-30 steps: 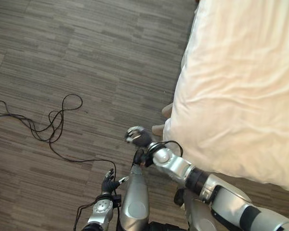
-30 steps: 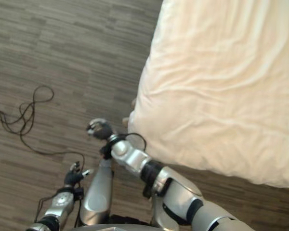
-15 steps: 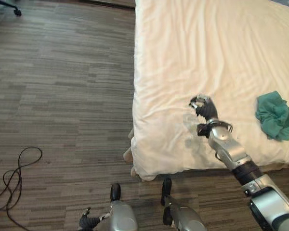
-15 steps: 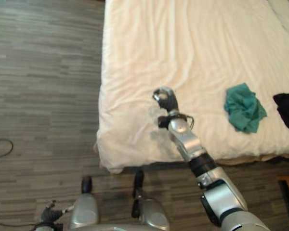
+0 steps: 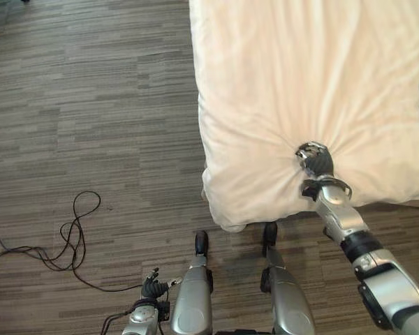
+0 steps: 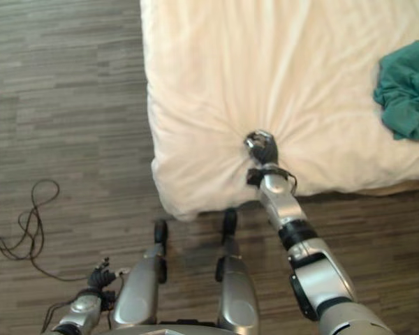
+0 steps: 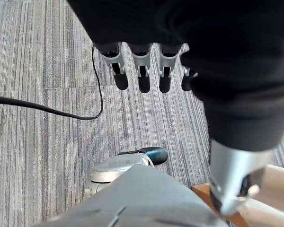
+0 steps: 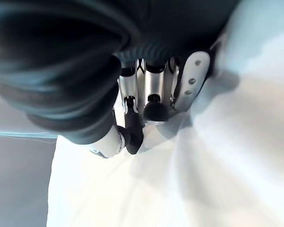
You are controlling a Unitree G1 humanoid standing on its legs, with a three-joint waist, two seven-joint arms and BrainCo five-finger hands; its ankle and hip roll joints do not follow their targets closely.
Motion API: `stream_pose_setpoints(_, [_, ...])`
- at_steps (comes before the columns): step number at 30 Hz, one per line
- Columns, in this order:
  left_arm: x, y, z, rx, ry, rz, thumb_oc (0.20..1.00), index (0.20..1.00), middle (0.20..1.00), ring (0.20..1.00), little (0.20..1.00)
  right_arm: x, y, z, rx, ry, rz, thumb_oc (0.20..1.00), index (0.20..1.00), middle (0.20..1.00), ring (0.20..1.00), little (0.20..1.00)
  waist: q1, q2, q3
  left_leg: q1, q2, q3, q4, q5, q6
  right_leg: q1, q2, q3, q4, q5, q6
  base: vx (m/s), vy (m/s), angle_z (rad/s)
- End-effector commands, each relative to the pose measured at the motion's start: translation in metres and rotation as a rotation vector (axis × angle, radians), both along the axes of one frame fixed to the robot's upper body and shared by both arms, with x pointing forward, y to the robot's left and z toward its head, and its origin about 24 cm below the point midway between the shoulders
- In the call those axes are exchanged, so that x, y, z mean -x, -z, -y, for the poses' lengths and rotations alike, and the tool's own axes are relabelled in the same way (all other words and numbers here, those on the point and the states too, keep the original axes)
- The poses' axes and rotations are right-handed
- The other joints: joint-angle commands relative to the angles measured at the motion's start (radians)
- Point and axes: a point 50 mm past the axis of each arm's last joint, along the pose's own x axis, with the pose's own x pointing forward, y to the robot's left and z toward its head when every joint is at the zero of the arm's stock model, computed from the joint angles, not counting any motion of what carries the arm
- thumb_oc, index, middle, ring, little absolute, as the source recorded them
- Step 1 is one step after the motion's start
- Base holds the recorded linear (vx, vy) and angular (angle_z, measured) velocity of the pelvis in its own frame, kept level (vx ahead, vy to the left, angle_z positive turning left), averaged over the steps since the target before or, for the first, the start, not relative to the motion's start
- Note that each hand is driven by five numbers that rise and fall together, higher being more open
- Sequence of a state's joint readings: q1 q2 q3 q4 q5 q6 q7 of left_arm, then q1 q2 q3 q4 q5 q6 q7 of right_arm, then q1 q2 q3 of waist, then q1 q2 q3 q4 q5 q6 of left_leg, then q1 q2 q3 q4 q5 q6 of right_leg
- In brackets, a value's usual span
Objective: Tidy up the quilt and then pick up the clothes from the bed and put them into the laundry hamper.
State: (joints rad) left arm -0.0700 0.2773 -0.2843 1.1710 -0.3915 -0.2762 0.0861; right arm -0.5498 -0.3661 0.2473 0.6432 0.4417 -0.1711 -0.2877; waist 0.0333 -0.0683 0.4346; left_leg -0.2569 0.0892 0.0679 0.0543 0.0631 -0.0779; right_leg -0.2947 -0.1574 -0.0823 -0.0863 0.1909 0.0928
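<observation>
Right hand bunched the quilt near the foot of the bed

The right hand [image 5: 315,159] lay on the cream quilt [image 5: 286,84] close to the bed's near corner, its fingers [image 8: 132,130] curled down into the cloth. Creases ran out from the hand in every direction, which suggested the fabric was pinched and drawn toward the hand, probably so the cover could be pulled flat or tugged square with the mattress edge. In the right wrist view the dark fingertips pressed into a fold of white cloth, so the hand was judged to be gripping the quilt rather than merely resting on it.

The left hand [image 7: 142,71] hung low beside the robot over the grey plank floor [image 5: 91,105], well apart from the bed; its fingers [image 7: 140,80] pointed straight down, relaxed and holding nothing.

A crumpled teal garment [image 6: 407,91] lay on the quilt, well to the right of the right hand, not yet collected. The laundry hamper could not be placed. By the look of things the quilt step was still in hand, with the clothes left for after
</observation>
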Motion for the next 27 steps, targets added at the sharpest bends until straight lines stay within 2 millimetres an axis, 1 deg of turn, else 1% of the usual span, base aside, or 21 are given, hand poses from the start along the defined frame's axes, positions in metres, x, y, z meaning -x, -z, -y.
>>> stream_pose_setpoints(1, [0.012,0.003,-0.003,-0.044,-0.050,-0.016,1.000,1.000,1.000,1.000,1.000,0.120,0.159,0.047,-0.016,0.240,-0.700,0.200,0.200,0.200,0.200,0.200,0.000,-0.001,0.048,0.019,0.033,-0.034,0.039,-0.069,0.007,0.117,-0.034,0.007,0.077,-0.102,0.066,-0.01,0.060,0.17])
stream_pose_setpoints(2, [0.015,0.004,-0.003,-0.050,-0.069,-0.030,1.000,1.000,1.000,1.000,1.000,0.142,0.174,0.049,-0.043,0.255,-0.762,0.200,0.200,0.200,0.200,0.200,-0.008,-0.012,0.025,0.038,0.033,-0.025,0.034,-0.072,0.010,0.132,-0.031,0.012,0.068,-0.094,0.070,0.00,0.049,0.11])
stream_pose_setpoints(3, [0.017,0.005,-0.004,-0.053,-0.081,-0.039,1.000,1.000,1.000,1.000,1.000,0.155,0.183,0.050,-0.057,0.265,-0.802,0.200,0.200,0.200,0.200,0.200,-0.013,-0.019,0.008,0.051,0.033,-0.019,0.030,-0.074,0.011,0.144,-0.030,0.014,0.060,-0.088,0.074,0.02,0.050,0.00])
stream_pose_setpoints(4, [0.019,0.007,-0.004,-0.057,-0.101,-0.051,1.000,1.000,1.000,1.000,1.000,0.175,0.195,0.049,-0.068,0.272,-0.860,0.200,0.200,0.200,0.200,0.200,-0.022,-0.030,-0.016,0.074,0.033,-0.007,0.023,-0.076,0.014,0.160,-0.027,0.019,0.049,-0.077,0.080,0.01,0.039,-0.10])
stream_pose_setpoints(6, [0.020,0.007,-0.003,-0.059,-0.114,-0.059,1.000,1.000,1.000,1.000,1.000,0.187,0.202,0.048,-0.080,0.282,-0.897,0.200,0.200,0.200,0.200,0.200,-0.027,-0.035,-0.032,0.088,0.033,0.000,0.018,-0.078,0.016,0.169,-0.026,0.021,0.044,-0.072,0.084,0.01,0.041,-0.15])
stream_pose_setpoints(7, [0.021,0.008,-0.002,-0.061,-0.131,-0.067,1.000,1.000,1.000,1.000,1.000,0.199,0.208,0.047,-0.086,0.291,-0.936,0.200,0.200,0.200,0.200,0.200,-0.032,-0.039,-0.051,0.106,0.034,0.009,0.011,-0.079,0.017,0.181,-0.025,0.023,0.038,-0.067,0.088,0.02,0.083,0.20])
stream_pose_setpoints(8, [0.023,0.010,-0.002,-0.062,-0.155,-0.080,1.000,1.000,1.000,1.000,1.000,0.218,0.217,0.045,-0.094,0.316,-0.999,0.200,0.200,0.200,0.200,0.200,-0.039,-0.041,-0.080,0.136,0.034,0.019,-0.005,-0.080,0.019,0.199,-0.021,0.026,0.031,-0.062,0.093,0.02,0.086,0.27])
stream_pose_setpoints(9, [0.023,0.010,-0.002,-0.064,-0.158,-0.082,1.000,1.000,1.000,1.000,1.000,0.222,0.219,0.044,-0.100,0.326,-1.014,0.200,0.200,0.200,0.200,0.200,-0.040,-0.041,-0.086,0.142,0.033,0.021,-0.008,-0.081,0.019,0.203,-0.020,0.027,0.030,-0.060,0.094,0.07,0.117,0.05])
stream_pose_setpoints(10, [0.026,0.012,0.001,-0.075,-0.166,-0.110,1.000,1.000,1.000,1.000,1.000,0.240,0.227,0.040,-0.149,0.377,-1.101,0.225,0.225,0.225,0.225,0.225,-0.049,-0.039,-0.120,0.175,0.029,0.028,-0.026,-0.082,0.023,0.221,-0.016,0.035,0.027,-0.059,0.097,0.11,0.094,-0.53])
stream_pose_setpoints(11, [0.029,0.014,0.005,-0.092,-0.157,-0.131,1.000,1.000,1.000,1.000,1.000,0.253,0.232,0.037,-0.188,0.412,-1.176,1.000,1.000,1.000,1.000,1.000,-0.054,-0.036,-0.140,0.196,0.026,0.032,-0.035,-0.084,0.026,0.235,-0.015,0.041,0.027,-0.061,0.098,0.14,0.097,-0.67])
stream_pose_setpoints(14, [0.033,0.018,0.011,-0.123,-0.091,-0.172,1.000,1.000,1.000,1.000,1.000,0.275,0.238,0.036,-0.194,0.459,-1.297,1.000,1.000,1.000,1.000,1.000,-0.064,-0.022,-0.178,0.240,0.021,0.038,-0.047,-0.093,0.029,0.264,-0.013,0.059,0.039,-0.073,0.099,0.14,0.053,-0.37])
stream_pose_setpoints(16, [0.033,0.019,0.014,-0.131,-0.051,-0.184,1.000,1.000,1.000,1.000,1.000,0.281,0.239,0.036,-0.192,0.479,-1.315,1.000,1.000,1.000,1.000,1.000,-0.073,-0.016,-0.192,0.259,0.019,0.042,-0.050,-0.099,0.031,0.275,-0.014,0.072,0.047,-0.082,0.101,0.12,0.022,-0.08])
stream_pose_setpoints(20, [0.033,0.020,0.016,-0.148,0.037,-0.214,1.000,1.000,1.000,1.000,1.000,0.282,0.239,0.038,-0.188,0.499,-1.303,1.000,1.000,1.000,1.000,1.000,-0.100,-0.004,-0.204,0.289,0.018,0.059,-0.048,-0.117,0.036,0.290,-0.022,0.101,0.060,-0.096,0.106,0.06,-0.004,0.02])
stream_pose_setpoints(21, [0.035,0.021,0.017,-0.158,0.089,-0.245,1.000,1.000,1.000,1.000,1.000,0.281,0.238,0.039,-0.237,0.490,-1.251,1.000,1.000,1.000,1.000,1.000,-0.125,0.004,-0.209,0.301,0.015,0.077,-0.040,-0.133,0.038,0.290,-0.028,0.132,0.050,-0.092,0.111,0.02,-0.013,-0.17])
stream_pose_setpoints(23, [0.038,0.022,0.020,-0.160,0.121,-0.266,1.000,1.000,1.000,1.000,1.000,0.275,0.236,0.039,-0.267,0.471,-1.188,1.000,1.000,1.000,1.000,1.000,-0.145,0.009,-0.208,0.313,0.011,0.097,-0.032,-0.147,0.040,0.290,-0.031,0.150,0.034,-0.084,0.116,-0.02,-0.013,-0.56])
stream_pose_setpoints(24, [0.040,0.023,0.022,-0.149,0.104,-0.273,1.000,1.000,1.000,1.000,1.000,0.273,0.235,0.040,-0.245,0.459,-1.169,1.000,1.000,1.000,1.000,1.000,-0.165,0.013,-0.208,0.315,0.010,0.133,-0.018,-0.158,0.038,0.266,-0.040,0.147,0.040,-0.079,0.123,-0.04,-0.004,-0.73])
stream_pose_setpoints(25, [0.043,0.024,0.021,-0.139,0.062,-0.275,1.000,1.000,1.000,1.000,1.000,0.271,0.234,0.040,-0.215,0.431,-1.164,1.000,1.000,1.000,1.000,1.000,-0.167,0.015,-0.203,0.318,0.017,0.160,0.000,-0.167,0.036,0.251,-0.052,0.116,0.060,-0.079,0.129,-0.08,-0.036,-0.86])
stream_pose_setpoints(26, [0.048,0.025,0.020,-0.124,0.005,-0.288,1.000,1.000,1.000,1.000,1.000,0.268,0.234,0.038,-0.176,0.394,-1.153,1.000,1.000,1.000,1.000,1.000,-0.164,0.012,-0.201,0.313,0.032,0.221,0.034,-0.180,0.034,0.215,-0.078,0.040,0.094,-0.075,0.139,-0.10,-0.221,-1.31])
stream_pose_setpoints(27, [0.054,0.026,0.019,-0.119,-0.051,-0.299,1.000,1.000,1.000,1.000,1.000,0.266,0.233,0.036,-0.118,0.334,-1.151,1.000,1.000,1.000,1.000,1.000,-0.158,0.008,-0.189,0.307,0.062,0.298,0.093,-0.206,0.032,0.177,-0.109,-0.067,0.138,-0.069,0.149,-0.10,-0.248,-1.61])
